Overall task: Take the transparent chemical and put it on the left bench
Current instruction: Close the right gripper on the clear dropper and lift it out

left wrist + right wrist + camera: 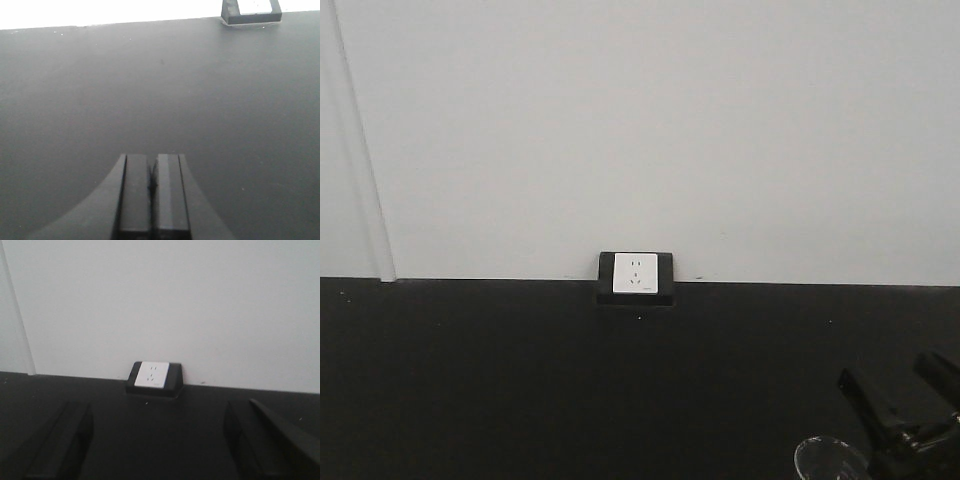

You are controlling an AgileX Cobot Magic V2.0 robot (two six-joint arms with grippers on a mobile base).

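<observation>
The transparent chemical, a clear pipette, is not in any view. My left gripper (152, 159) is shut with nothing between its pads, and it hovers over the bare black bench (160, 90). My right gripper (157, 412) is open wide and empty, pointing at the back wall. In the front view it (897, 378) shows at the lower right, just above the rim of a clear glass beaker (830, 458). The left gripper does not show in the front view.
A white wall socket in a black housing (635, 275) sits where the black bench (470, 380) meets the white wall. It also shows in the left wrist view (251, 11) and the right wrist view (151, 375).
</observation>
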